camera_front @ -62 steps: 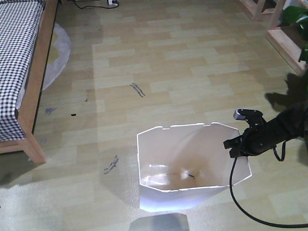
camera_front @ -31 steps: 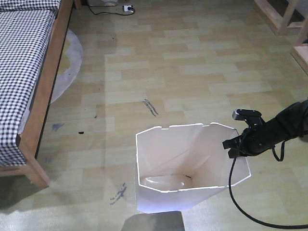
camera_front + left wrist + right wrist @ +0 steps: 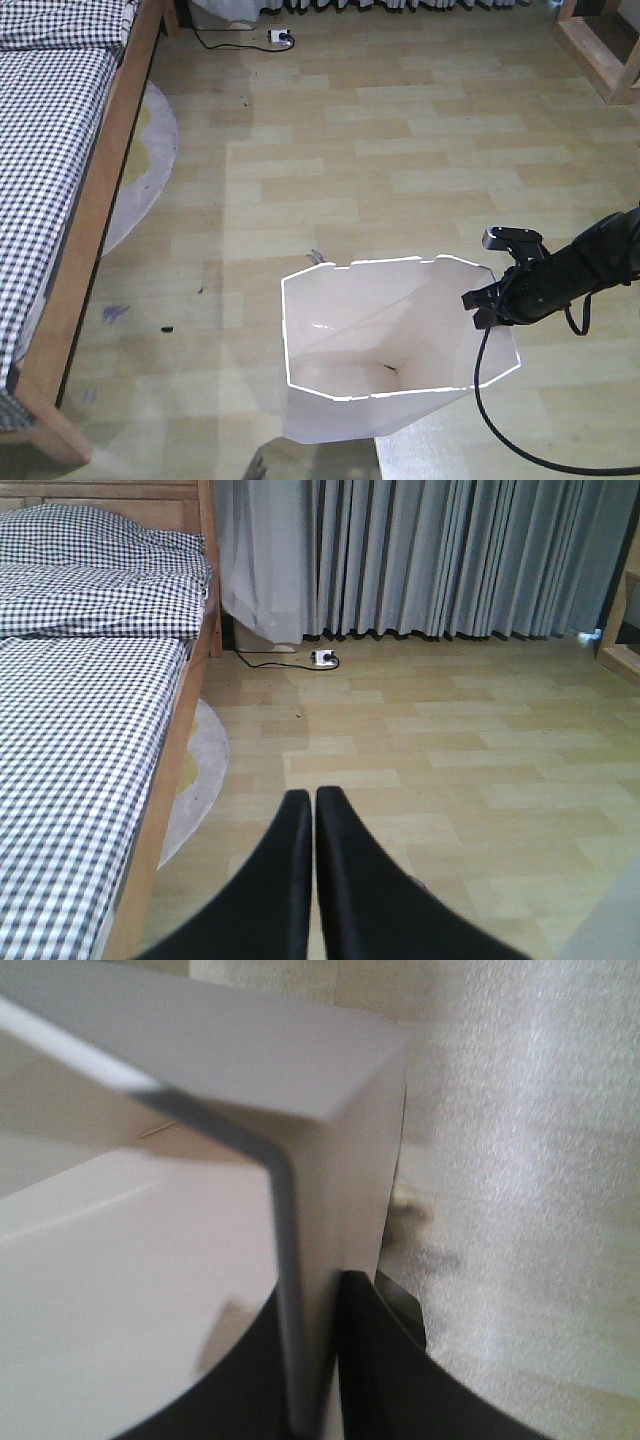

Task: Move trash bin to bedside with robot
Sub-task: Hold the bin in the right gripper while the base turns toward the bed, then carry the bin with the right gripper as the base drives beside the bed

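At far left, bed (image 3: 60, 150) seen: light wood frame, checked bedding. Left gripper (image 3: 312, 815) pressed closed, nothing held. Mid-floor, well apart from bed, trash bin (image 3: 330, 425) held up off the floor: white, thin-walled, notched angular rim, tapered downward. Right rim wall pinched by right gripper (image 3: 490, 305).

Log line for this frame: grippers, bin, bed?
right gripper: shut on trash bin rim | left gripper: shut, empty | bed: left of trash bin, not touching

The front view looks steeply down; the left wrist looks level, sharing the bed (image 3: 50, 150). The right wrist view hugs the trash bin (image 3: 120, 1260) rim.
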Robot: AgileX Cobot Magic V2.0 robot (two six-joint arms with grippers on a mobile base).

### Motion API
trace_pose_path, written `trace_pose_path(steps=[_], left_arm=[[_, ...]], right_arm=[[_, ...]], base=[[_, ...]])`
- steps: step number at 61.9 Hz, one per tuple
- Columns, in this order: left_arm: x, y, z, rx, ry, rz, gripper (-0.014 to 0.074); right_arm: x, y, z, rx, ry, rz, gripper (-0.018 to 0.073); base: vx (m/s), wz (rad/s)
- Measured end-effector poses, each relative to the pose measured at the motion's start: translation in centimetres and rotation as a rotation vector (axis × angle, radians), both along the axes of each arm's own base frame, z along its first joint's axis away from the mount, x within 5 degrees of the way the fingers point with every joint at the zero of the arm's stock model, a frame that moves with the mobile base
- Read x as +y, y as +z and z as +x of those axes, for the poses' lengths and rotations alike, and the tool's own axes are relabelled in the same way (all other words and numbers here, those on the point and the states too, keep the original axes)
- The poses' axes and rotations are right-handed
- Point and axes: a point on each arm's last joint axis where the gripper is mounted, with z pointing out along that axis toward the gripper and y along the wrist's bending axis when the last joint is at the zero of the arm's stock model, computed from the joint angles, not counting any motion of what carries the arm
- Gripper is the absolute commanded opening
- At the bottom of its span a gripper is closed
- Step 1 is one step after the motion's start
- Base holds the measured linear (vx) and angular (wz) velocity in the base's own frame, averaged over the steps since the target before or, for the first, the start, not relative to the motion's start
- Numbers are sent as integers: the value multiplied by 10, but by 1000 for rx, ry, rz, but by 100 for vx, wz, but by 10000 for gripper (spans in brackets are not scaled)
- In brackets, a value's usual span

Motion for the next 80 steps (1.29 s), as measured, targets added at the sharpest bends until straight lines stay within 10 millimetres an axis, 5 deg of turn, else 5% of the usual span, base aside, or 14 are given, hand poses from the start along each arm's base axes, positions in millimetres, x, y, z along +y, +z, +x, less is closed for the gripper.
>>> trace_pose_path(steps=[80], left_arm=[[0,0,0,0,0,0,-6]], right_arm=[[0,0,0,-2,-1,-2,-6]], base=[[39,3]])
